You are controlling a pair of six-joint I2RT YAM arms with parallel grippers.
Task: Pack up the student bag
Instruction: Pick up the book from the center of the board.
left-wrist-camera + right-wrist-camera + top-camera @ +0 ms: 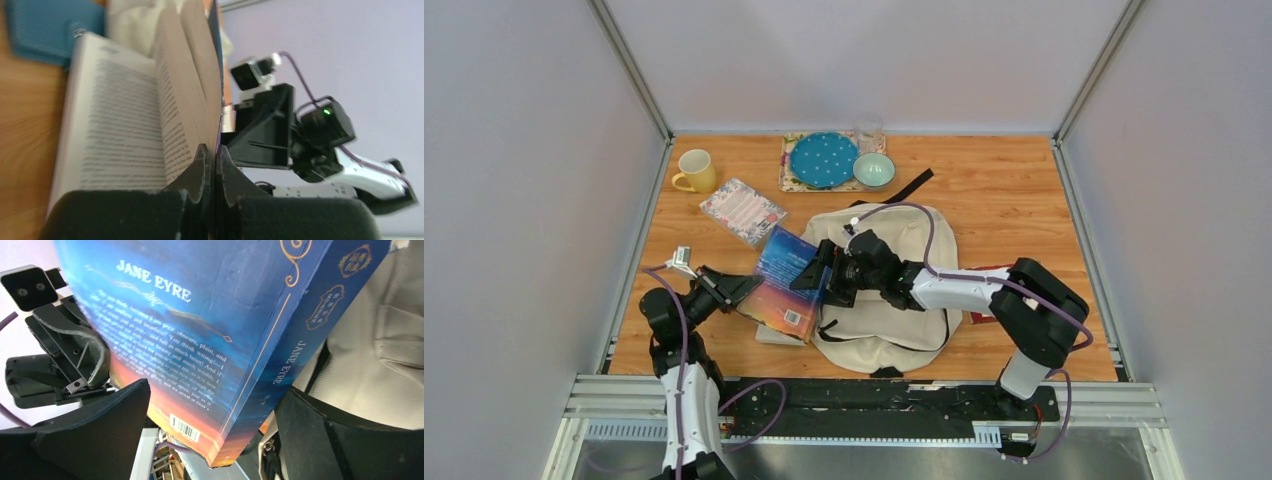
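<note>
**Cream bag lies flat, book held up at its left edge**

The wooden surface (pixel 1024 200) carries the bag (pixel 894 320) at its middle: cream fabric, lying flat, with black straps, one trailing off its far edge.

Against the bag's left side a paperback book (pixel 782 275) stands tilted and partly fanned open. Its blue and orange back cover reads "JANE EYRE", the spine repeats the title, and a barcode sits near the bottom corner.

The left claw (pixel 211 152), left of the bag, is pinched tight on the book's cover edge. The right claw (pixel 822 275), over the bag, stands wide apart with the book's spine between its fingers.

Beyond the bag sit a blue dotted plate (pixel 823 159) and a small pale bowl (pixel 874 169); a yellow mug (pixel 695 171) stands far left of it.
</note>
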